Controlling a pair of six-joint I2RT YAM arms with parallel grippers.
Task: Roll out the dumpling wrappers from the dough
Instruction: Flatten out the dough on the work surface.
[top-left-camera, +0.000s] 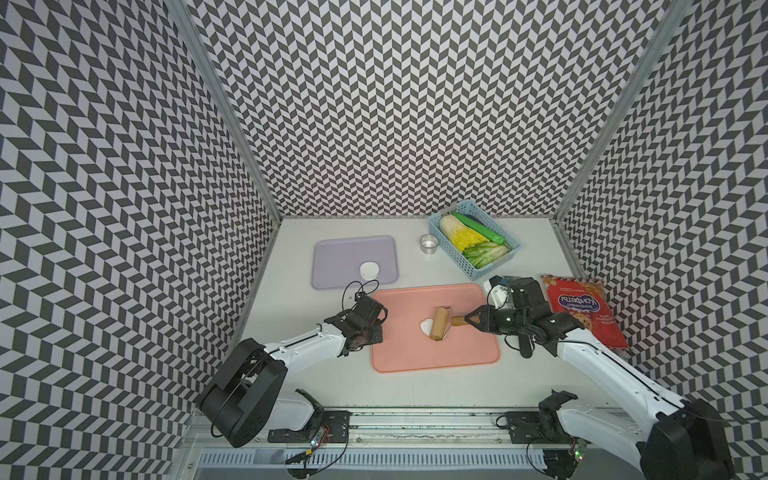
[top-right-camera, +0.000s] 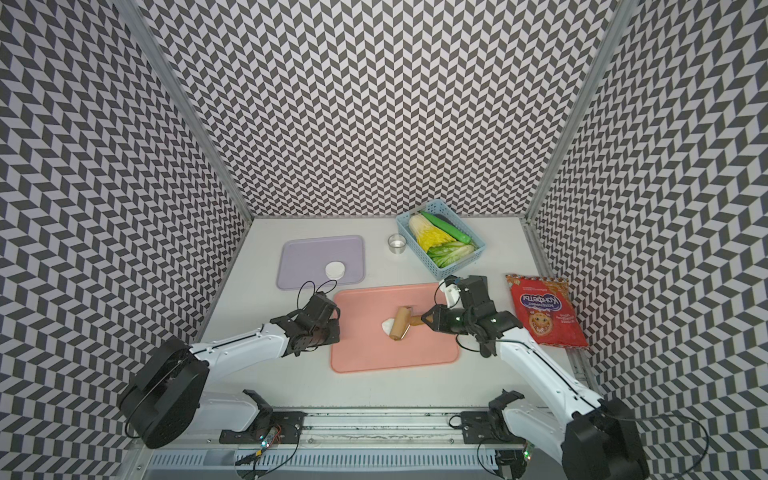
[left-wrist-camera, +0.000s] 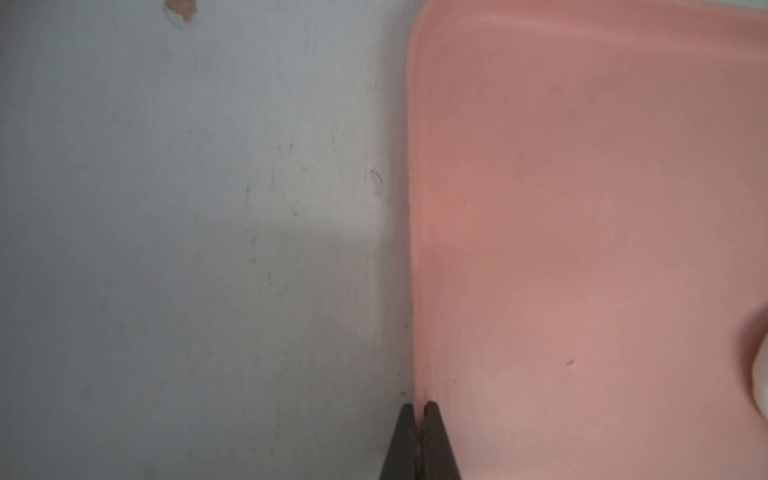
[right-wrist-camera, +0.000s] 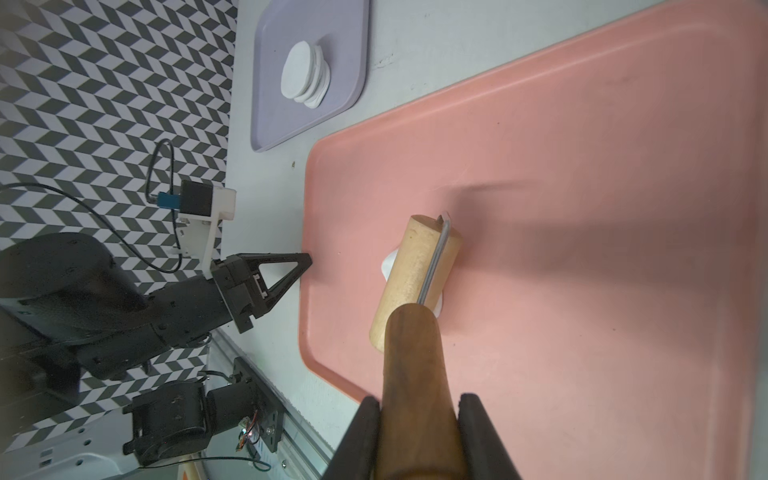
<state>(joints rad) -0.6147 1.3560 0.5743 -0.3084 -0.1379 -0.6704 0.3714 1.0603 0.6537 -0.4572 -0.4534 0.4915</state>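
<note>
Dumpling wrappers are being carried, stacked, in the purple tray. Dough in the pink tray is being pressed by a roller gripped by the right fingers, the tray's rim being pinched by the left fingers.

A white table is noted. Set directly on it are a lilac tray, a pink tray, a metal ring cup, a blue basket and a red snack bag.
</note>
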